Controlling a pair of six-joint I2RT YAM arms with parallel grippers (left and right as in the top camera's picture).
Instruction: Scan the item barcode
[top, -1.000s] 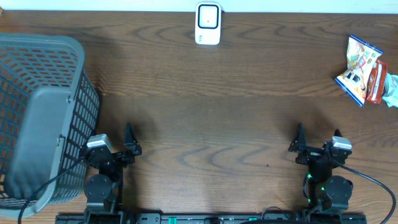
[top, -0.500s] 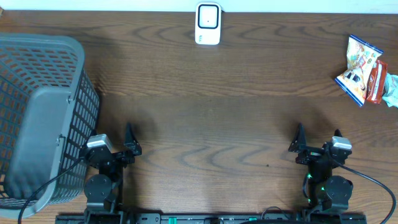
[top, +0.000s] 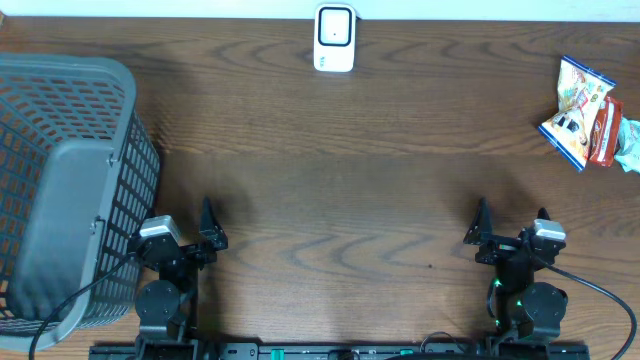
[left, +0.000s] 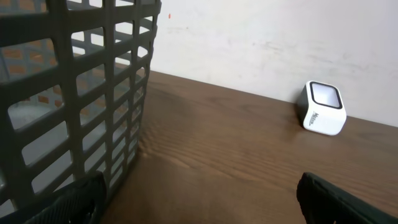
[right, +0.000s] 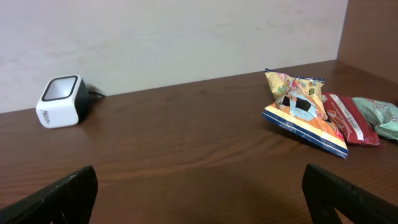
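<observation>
The white barcode scanner (top: 334, 38) stands at the far middle of the table, its window facing up; it also shows in the left wrist view (left: 322, 107) and the right wrist view (right: 60, 101). The items lie far right: a yellow-orange snack packet (top: 578, 110) (right: 301, 109), a red packet (top: 604, 132) (right: 346, 118) against it and a green one (top: 628, 145) (right: 382, 118). My left gripper (top: 178, 228) (left: 199, 202) sits open and empty at the near left. At the near right my right gripper (top: 512, 225) (right: 202, 196) is likewise open, holding nothing, far from the packets.
A large grey mesh basket (top: 60, 190) (left: 74, 93) fills the left side, right beside my left gripper. A pale wall runs behind the table's far edge. Bare brown wood lies between the grippers and the scanner.
</observation>
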